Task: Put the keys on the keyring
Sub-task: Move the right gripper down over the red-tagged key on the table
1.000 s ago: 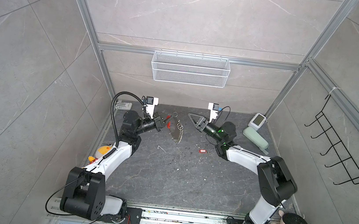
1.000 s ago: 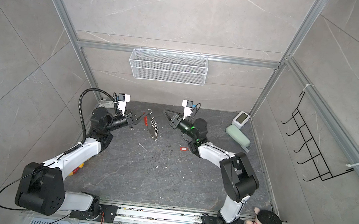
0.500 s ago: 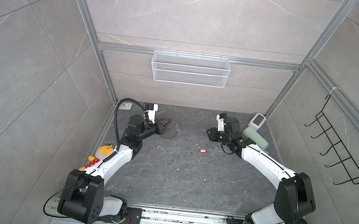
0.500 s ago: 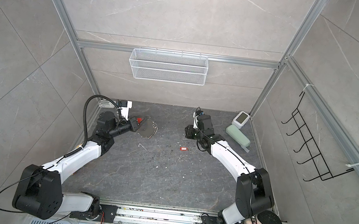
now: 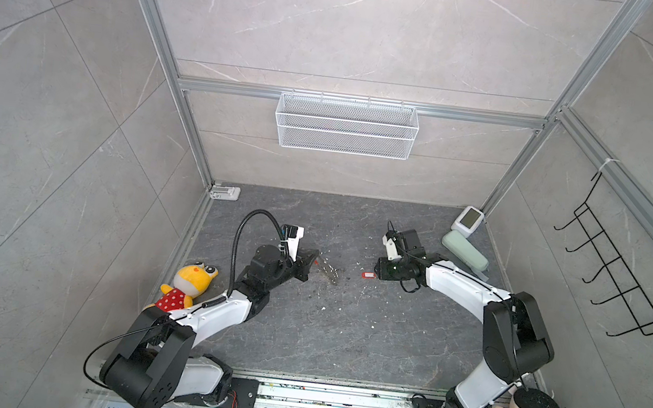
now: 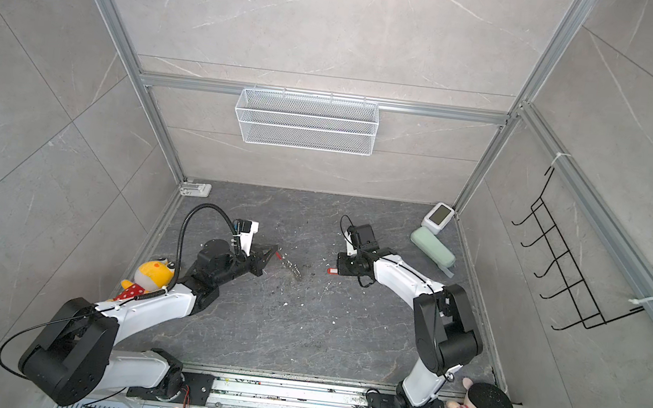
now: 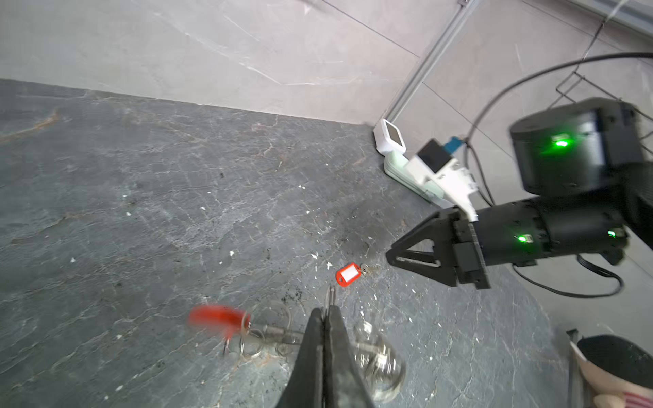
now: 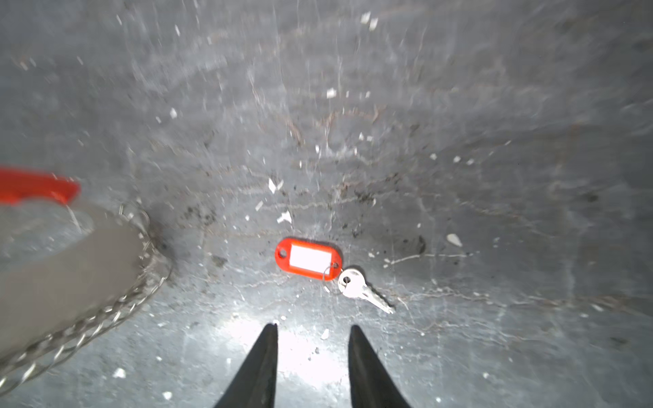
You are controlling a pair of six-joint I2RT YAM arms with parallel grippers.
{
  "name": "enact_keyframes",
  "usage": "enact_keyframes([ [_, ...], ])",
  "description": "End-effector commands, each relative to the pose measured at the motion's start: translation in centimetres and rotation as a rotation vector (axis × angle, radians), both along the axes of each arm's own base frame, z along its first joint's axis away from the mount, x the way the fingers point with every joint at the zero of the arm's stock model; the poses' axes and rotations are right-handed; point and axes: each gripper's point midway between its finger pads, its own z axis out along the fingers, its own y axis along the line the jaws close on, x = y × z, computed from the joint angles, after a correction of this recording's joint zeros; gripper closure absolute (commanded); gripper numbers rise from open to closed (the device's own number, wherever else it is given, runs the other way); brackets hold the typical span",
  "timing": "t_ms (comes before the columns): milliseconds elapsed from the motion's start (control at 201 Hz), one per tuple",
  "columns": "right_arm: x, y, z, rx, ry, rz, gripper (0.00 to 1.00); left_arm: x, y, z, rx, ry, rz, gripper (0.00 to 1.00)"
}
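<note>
Right arm's come down and swung out: a second ago it was up beside the keyring in mid-frame, and now the right pincer (image 8: 312, 326) sits low over the table (image 5: 342, 341), jaws parted, nothing between them. The left arm has come down as well. The left pincer (image 7: 325, 312) is clamped tight on the keyring (image 7: 376, 356), whose loops trail off its tips in a blur.

Score so far? One red tag already threaded! The keys (image 5: 368, 275) lie loose on the table just right of centre in both top views, right at the nose of the right pincer. They're clear of the keyring (image 5: 327, 271) over to their left. By my reckoning the pickup, the carry across and the threading onto a loop are all to come.

And the keys (image 8: 308, 259) themselves: a flat red plastic tag with rounded ends and a white label window. A thin wire ring links it to a small pale metal key turned toward the right pincer.
</note>
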Motion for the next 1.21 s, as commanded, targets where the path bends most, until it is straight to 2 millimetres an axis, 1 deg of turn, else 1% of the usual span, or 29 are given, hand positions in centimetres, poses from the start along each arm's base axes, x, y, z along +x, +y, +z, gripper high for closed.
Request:
enact_keyframes([
  [0,-1.3,0.3,-1.9,-0.029,0.059,0.049,0.63,-0.4,-0.5,2.0,0.056,-0.112,0.000,1.00],
  [105,-1.2,0.8,-2.4,-0.081,0.057,0.072,0.63,-0.8,-0.5,0.7,0.071,-0.104,0.001,1.00],
  [249,-0.5,0.6,-2.7,-0.152,0.048,0.105,0.62,-0.7,-0.6,0.6,0.081,-0.104,-0.002,1.00],
  [349,-0.4,0.6,-3.2,-0.205,0.060,0.147,0.58,-0.7,-0.1,0.6,0.103,-0.115,0.017,1.00],
  [443,-0.1,0.3,-3.5,-0.252,0.067,0.169,0.57,-0.6,0.3,0.7,0.109,-0.131,0.037,1.00],
  [548,-0.1,0.3,-4.0,-0.286,0.072,0.199,0.56,-0.8,-0.1,0.9,0.096,-0.127,0.017,1.00],
  [652,0.0,0.3,-4.4,-0.309,0.086,0.219,0.55,-0.7,-0.2,0.7,0.098,-0.122,0.015,1.00],
  [717,0.0,0.6,-4.5,-0.313,0.093,0.237,0.55,-0.7,-0.2,0.6,0.099,-0.118,0.014,1.00],
  [827,0.3,0.4,-4.9,-0.335,0.103,0.234,0.55,-0.8,-0.4,0.6,0.094,-0.116,0.006,1.00],
  [986,1.0,0.1,-4.8,-0.362,0.089,0.216,0.59,-0.9,-0.4,0.9,0.090,-0.120,0.002,1.00],
  [1200,1.3,0.2,-4.8,-0.369,0.088,0.218,0.62,-0.9,-0.5,0.9,0.089,-0.119,-0.005,1.00],
])
